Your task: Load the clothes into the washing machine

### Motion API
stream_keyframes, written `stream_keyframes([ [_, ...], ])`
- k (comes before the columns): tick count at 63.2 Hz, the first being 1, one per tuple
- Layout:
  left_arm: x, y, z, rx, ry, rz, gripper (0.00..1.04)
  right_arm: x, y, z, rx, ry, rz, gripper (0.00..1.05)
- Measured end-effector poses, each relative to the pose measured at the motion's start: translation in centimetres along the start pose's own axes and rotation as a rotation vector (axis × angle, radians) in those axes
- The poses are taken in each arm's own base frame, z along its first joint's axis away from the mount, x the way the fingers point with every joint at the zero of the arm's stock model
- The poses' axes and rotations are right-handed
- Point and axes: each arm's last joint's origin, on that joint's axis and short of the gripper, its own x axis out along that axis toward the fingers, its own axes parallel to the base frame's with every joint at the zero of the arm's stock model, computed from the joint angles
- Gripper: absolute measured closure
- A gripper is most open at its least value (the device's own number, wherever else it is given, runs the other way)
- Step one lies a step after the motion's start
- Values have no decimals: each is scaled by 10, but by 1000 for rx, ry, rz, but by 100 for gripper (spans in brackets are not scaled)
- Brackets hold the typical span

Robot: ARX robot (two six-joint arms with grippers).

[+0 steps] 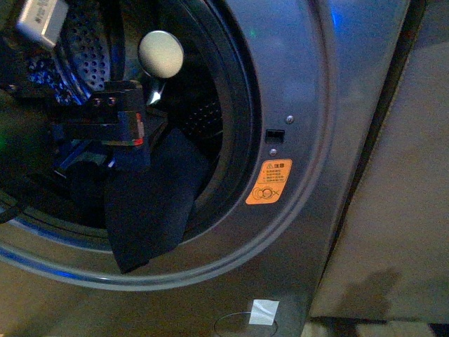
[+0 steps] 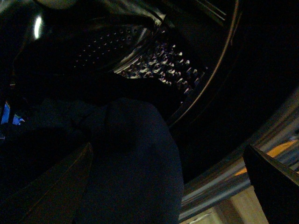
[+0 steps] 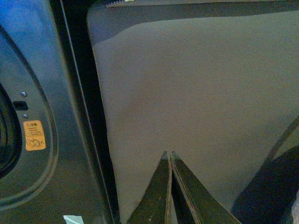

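Observation:
The grey washing machine (image 1: 309, 84) fills the front view, with its round port open, a cream knob (image 1: 161, 54) inside and an orange sticker (image 1: 268, 182) on the rim. The dark navy clothes (image 1: 151, 210) drape over the port's lower rim, partly in the drum and partly hanging outside. My left gripper (image 1: 123, 137) is inside the port just above the cloth and is open. In the left wrist view the clothes (image 2: 133, 158) lie between the spread fingers (image 2: 275, 184), below the perforated drum (image 2: 154, 60). My right gripper (image 3: 168, 155) is shut and empty, off to the washer's right.
A beige panel (image 1: 396, 210) stands right of the washer across a dark gap; the right wrist view faces that panel (image 3: 196, 88). A black latch slot (image 1: 275, 133) sits above the sticker. A white label (image 1: 264, 311) is on the washer's lower front.

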Motion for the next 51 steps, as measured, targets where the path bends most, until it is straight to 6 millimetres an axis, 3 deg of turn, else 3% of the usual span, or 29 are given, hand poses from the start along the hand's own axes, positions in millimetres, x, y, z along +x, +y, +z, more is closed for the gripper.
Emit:
stream_keyframes([
  [4, -20, -4, 0, 12, -23, 5, 7, 0, 0, 0, 0, 0, 0, 102],
  [11, -57, 0, -4, 66, -196, 340, 35, 0, 0, 0, 0, 0, -1, 102],
  [34, -110, 12, -24, 79, -191, 372, 102, 0, 0, 0, 0, 0, 0, 102],
  [51, -133, 16, -40, 82, -185, 354, 101, 0, 0, 0, 0, 0, 0, 102],
])
